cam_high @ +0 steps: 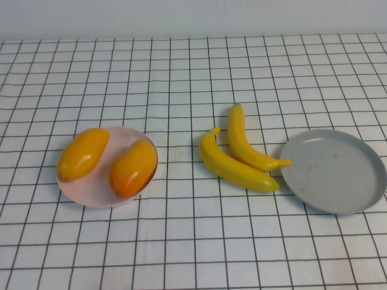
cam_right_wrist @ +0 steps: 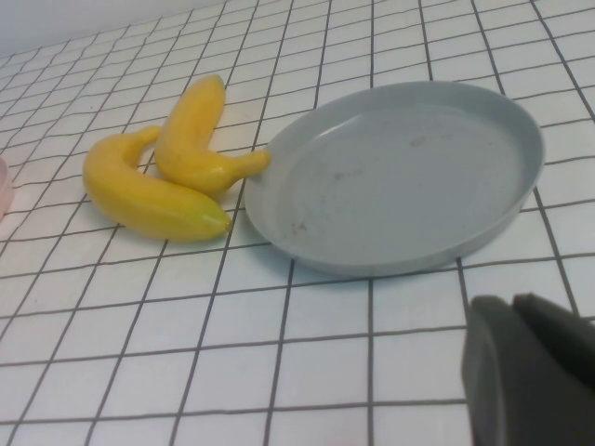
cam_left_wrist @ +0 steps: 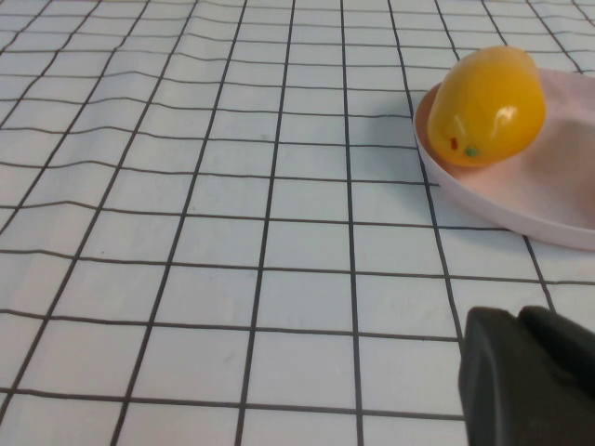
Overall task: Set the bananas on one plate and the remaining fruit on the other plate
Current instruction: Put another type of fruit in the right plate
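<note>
From the high view you see the pink plate (cam_high: 91,196) at the left with both mango-like fruits (cam_high: 83,153) (cam_high: 133,167) lying on it, the redder one against its right rim; the two bananas (cam_high: 234,167) (cam_high: 247,142) lie touching on the checked cloth (cam_high: 181,241), the rear one's stem just beside the bare grey plate (cam_high: 335,172) — open cloth lies in front of both plates. In the left wrist view, the left gripper (cam_left_wrist: 530,376) shows only as a dark corner above the cloth near the pink plate's rim; you cannot tell its opening. In the right wrist view, the right gripper (cam_right_wrist: 530,367) hangs well above the table in front of the grey plate — likewise unclear.
</note>
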Available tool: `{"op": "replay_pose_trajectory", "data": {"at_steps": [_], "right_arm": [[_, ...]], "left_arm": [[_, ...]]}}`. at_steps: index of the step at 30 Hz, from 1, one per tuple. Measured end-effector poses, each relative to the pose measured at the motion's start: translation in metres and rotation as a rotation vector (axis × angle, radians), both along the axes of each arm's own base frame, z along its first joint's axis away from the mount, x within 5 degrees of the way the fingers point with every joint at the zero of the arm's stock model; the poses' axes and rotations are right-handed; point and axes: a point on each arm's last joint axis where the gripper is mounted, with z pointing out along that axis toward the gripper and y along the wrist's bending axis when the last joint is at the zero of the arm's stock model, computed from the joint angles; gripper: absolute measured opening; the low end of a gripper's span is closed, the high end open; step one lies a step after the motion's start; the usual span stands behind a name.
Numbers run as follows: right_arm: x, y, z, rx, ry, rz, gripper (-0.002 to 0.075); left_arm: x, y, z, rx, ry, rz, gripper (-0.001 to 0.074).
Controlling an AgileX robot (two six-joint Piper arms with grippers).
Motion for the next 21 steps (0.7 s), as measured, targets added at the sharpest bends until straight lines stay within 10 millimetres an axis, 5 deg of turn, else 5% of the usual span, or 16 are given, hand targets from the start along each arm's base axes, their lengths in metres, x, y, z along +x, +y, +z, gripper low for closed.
{"op": "replay_pose_trajectory", "data": {"at_steps": [8, 15, 21], "right_arm": [[0.0, 0.0, 0.001, 0.027, -0.001, -0.002, -0.0016], [-0.002, 0.014, 0.015, 0.777, 0.099, 0.008, -0.0016], [-0.001, 0.012, 0.019, 0.869, 0.08, -0.012, -0.0016]], "left_arm": [[0.0, 0.0, 0.0, 0.002, 0.0, -0.001, -0.0004], [0.0, 0.0, 0.0, 0.002, 0.0, -0.001, -0.0004], [0.0, 0.0, 0.0, 0.002, 0.0, -0.001, -0.0004]]}}
